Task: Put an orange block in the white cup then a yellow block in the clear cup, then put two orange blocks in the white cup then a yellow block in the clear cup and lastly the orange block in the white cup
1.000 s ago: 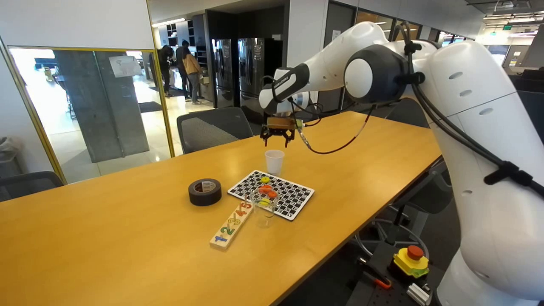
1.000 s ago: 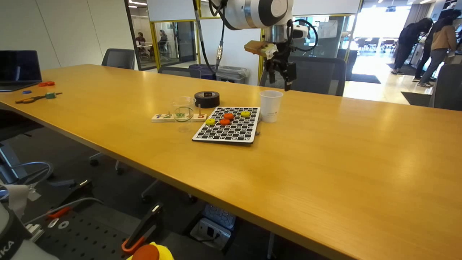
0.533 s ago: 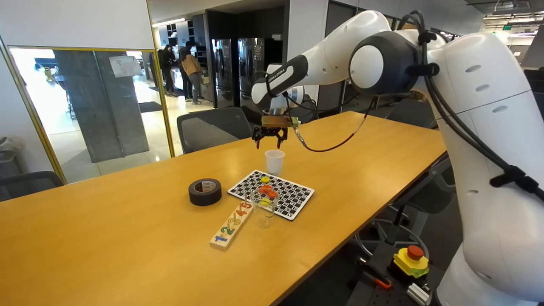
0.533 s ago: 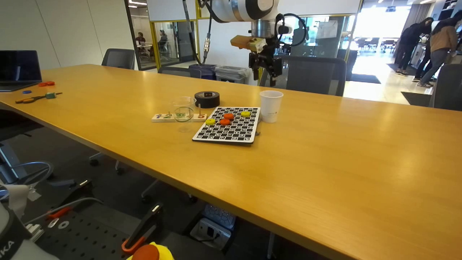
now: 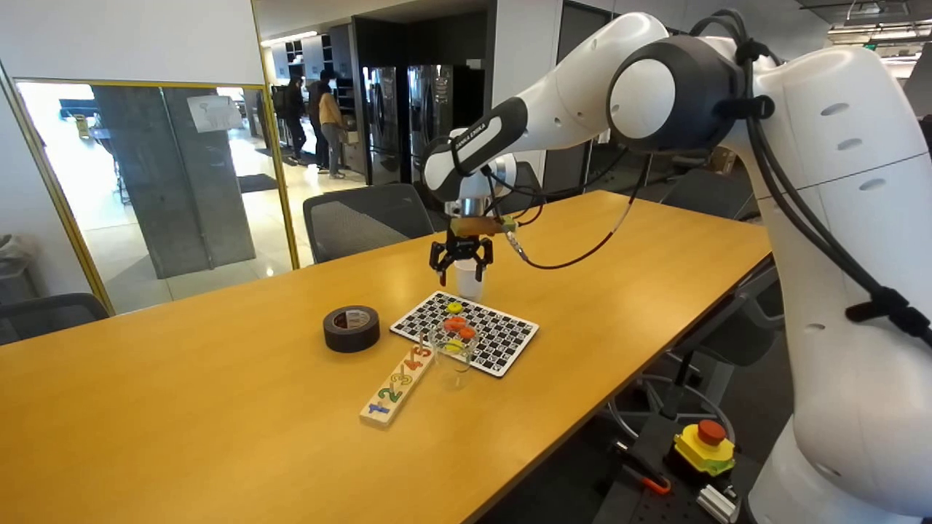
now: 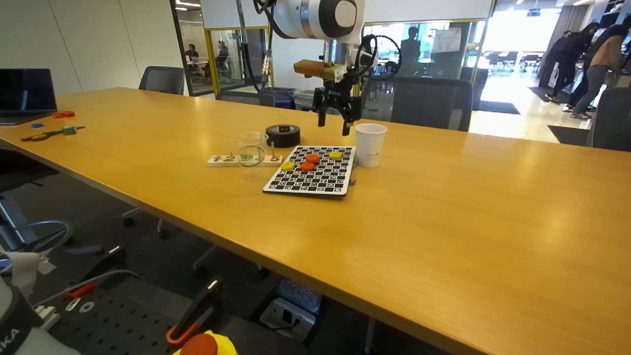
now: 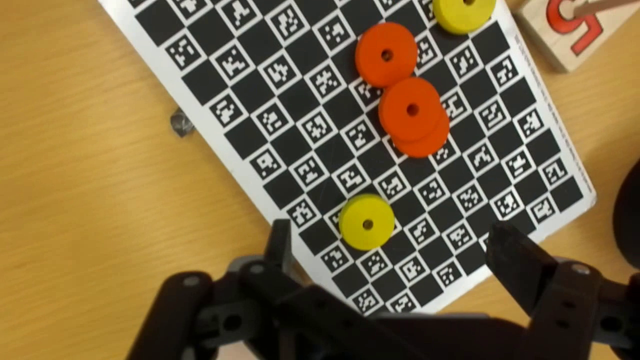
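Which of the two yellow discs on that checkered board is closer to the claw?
The yellow disc nearer the white cup; the other yellow disc lies farther from the claw, by the numbered wooden strip.

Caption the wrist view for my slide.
Open gripper above a checkered board bearing two yellow blocks and three orange blocks, two partly stacked.

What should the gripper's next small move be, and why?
Probably lower the open gripper toward the nearer yellow block, between the fingertips in the wrist view. Of the task's four orange blocks, three show on the board; one may already be hidden in the white cup, making yellow next.
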`<state>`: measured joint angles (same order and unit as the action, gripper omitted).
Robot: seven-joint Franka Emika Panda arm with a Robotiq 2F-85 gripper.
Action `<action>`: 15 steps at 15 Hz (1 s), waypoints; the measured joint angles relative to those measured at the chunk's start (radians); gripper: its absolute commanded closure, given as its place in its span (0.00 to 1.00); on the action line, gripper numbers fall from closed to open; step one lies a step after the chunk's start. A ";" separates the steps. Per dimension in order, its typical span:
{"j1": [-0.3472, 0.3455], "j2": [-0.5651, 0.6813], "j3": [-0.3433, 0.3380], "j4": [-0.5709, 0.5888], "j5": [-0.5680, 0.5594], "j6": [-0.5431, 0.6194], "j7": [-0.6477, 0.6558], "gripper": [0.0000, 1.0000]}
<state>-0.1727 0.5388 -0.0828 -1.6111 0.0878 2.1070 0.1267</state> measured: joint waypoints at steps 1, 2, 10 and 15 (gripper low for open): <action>0.000 0.007 0.004 -0.001 0.000 -0.016 -0.016 0.00; 0.000 0.016 0.008 -0.001 0.000 -0.024 -0.031 0.00; 0.009 0.099 0.004 -0.001 -0.010 0.061 -0.049 0.00; 0.018 0.129 -0.005 0.000 -0.013 0.145 -0.035 0.00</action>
<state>-0.1548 0.6679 -0.0877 -1.6116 0.0744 2.2525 0.0922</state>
